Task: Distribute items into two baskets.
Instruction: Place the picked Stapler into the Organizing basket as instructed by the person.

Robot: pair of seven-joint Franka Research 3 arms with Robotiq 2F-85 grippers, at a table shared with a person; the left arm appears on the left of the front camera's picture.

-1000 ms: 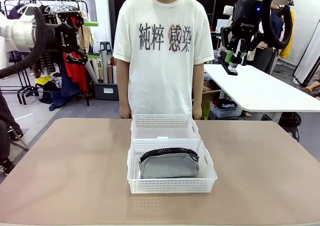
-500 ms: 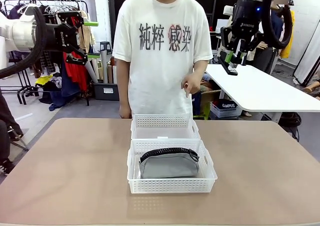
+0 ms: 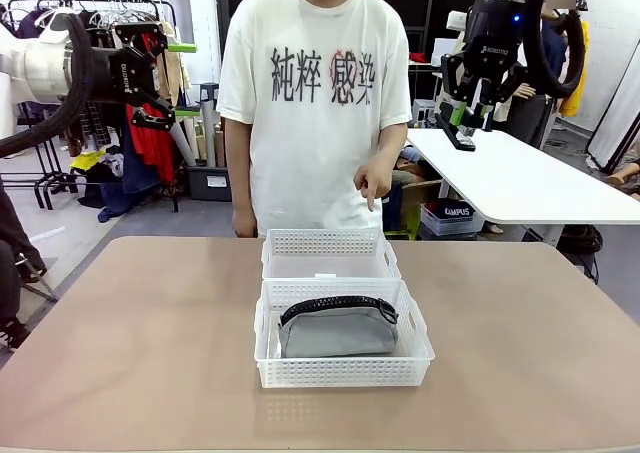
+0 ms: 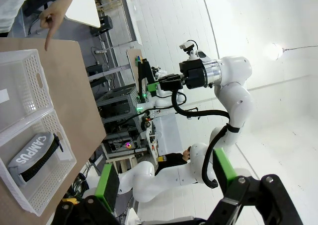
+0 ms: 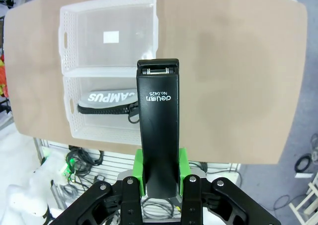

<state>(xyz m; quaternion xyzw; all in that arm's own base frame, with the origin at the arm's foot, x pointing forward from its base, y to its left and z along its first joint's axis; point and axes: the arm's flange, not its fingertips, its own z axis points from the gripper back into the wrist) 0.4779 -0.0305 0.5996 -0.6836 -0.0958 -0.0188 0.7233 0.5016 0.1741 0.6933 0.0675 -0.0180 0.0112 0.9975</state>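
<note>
Your pouch [image 3: 338, 329] sits in the near basket [image 3: 343, 371]. Your right end effector [image 3: 462, 125] grips the stapler [image 5: 158, 135]; the far basket [image 3: 330, 243] waits. Your left end effector [image 3: 178, 78] is open.

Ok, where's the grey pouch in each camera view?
Front: grey pouch lies in the near basket, centre.
Left wrist: lower left, "CAMPUS" print showing, in the lower basket.
Right wrist: centre left, partly behind the stapler.
Shared landmark: the white label in the other basket.
</note>
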